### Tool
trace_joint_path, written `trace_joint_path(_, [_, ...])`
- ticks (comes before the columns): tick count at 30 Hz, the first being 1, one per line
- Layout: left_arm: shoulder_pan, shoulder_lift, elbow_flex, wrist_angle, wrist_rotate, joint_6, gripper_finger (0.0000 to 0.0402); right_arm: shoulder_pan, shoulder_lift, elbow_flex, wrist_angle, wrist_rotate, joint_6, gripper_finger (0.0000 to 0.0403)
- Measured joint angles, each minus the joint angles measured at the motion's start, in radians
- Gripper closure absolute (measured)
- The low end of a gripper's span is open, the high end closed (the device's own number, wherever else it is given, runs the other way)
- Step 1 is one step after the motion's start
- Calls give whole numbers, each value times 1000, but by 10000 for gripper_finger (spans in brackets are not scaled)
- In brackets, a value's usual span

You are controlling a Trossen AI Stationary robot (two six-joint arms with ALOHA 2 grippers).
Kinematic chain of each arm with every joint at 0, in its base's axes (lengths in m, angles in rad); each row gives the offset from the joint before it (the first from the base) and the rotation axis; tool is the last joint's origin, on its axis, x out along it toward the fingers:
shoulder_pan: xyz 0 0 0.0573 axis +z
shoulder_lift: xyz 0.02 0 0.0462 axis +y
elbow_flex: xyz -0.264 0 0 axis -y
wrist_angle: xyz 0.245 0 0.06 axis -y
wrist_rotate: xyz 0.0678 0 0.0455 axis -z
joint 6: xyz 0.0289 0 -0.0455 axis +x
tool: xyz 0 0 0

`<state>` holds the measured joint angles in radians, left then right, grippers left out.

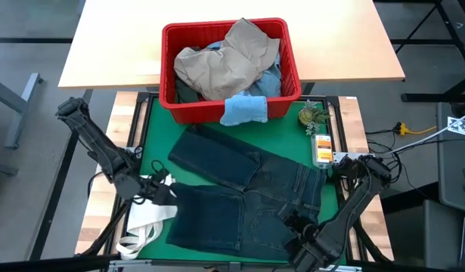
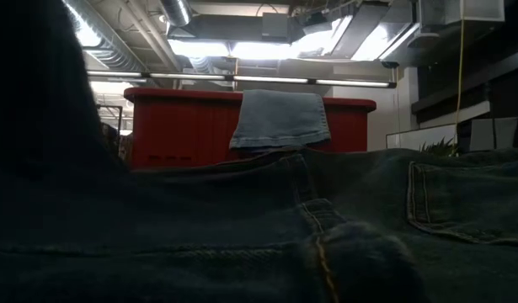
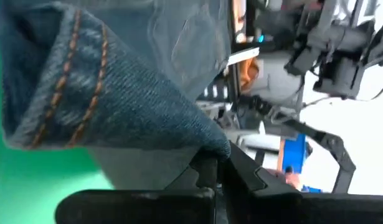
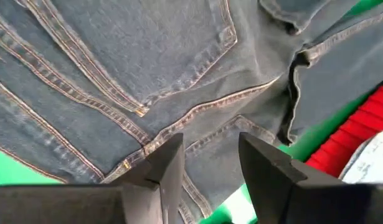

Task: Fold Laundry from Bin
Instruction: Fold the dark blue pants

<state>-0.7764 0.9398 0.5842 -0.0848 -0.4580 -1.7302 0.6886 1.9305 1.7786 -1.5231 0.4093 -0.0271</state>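
Observation:
Dark navy jeans (image 1: 247, 196) lie spread on the green mat (image 1: 158, 125), legs toward the table's left. My left gripper (image 1: 162, 187) is at the end of the near leg and is shut on its hem. My right gripper (image 4: 210, 165) hangs open just above the jeans' seat near a back pocket (image 4: 147, 56), with nothing between its fingers. The red bin (image 1: 167, 83) stands at the mat's far edge, holding tan trousers (image 1: 224, 64) and other laundry. A small light blue cloth (image 2: 280, 118) hangs over its near rim. My left gripper pinches a corner of the leg's hem (image 3: 207, 144) between its two shut fingers. The fingers come nearly level from the table's left. The stitched hem end is lifted clear of the green mat and bulges beyond the fingers, while the rest of the leg lies on the table.
A white tote bag (image 1: 145, 227) lies at the mat's near left, right beside my left gripper. A small green plant (image 1: 314, 115) and an orange-and-white box (image 1: 321, 149) sit along the mat's right edge. A wooden tabletop (image 1: 103, 53) extends behind the bin.

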Motion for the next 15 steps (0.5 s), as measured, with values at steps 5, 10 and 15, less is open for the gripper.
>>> trace_joint_path(5, [85, 132, 0, 258, 53, 118, 401, -4, 1, 0, 1, -2, -5, 249])
trace_joint_path(10, [152, 286, 14, 537, 107, 245, 401, -2, -10, 0, -9, -4, -6, 249])
trace_joint_path(15, [218, 442, 129, 556, 183, 357, 401, -2, -47, 1, -26, 9, -5, 249])
